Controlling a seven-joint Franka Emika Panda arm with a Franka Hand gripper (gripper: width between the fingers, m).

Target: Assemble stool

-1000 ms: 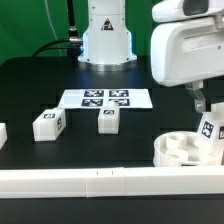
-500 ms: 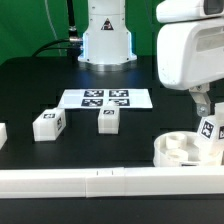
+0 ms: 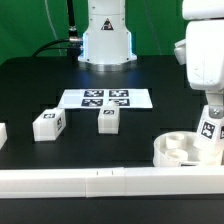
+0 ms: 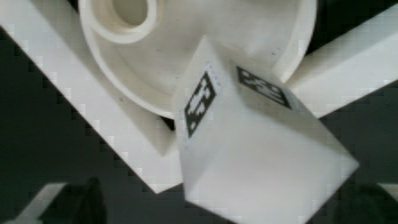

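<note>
The claw [image 3: 207, 103] is hanging spread at the exterior view's right, gripping nothing, over a leg [image 3: 209, 133] standing in the seat [image 3: 178, 150] at lower right. That leg is looking tilted; a nudge could topple it.

I work in a robotics lab, not in a home. My white base [image 3: 106, 35] is bolted on a black surface [image 3: 30, 90], with a green screen [image 3: 30, 25] behind it and cables beside it. A marker board [image 3: 106, 98] with printed tags lies flat on the surface, white border rails [image 3: 90, 181] close the front edge, and the white plastic parts [image 3: 46, 123] carry black-and-white tags for camera tracking.
</note>
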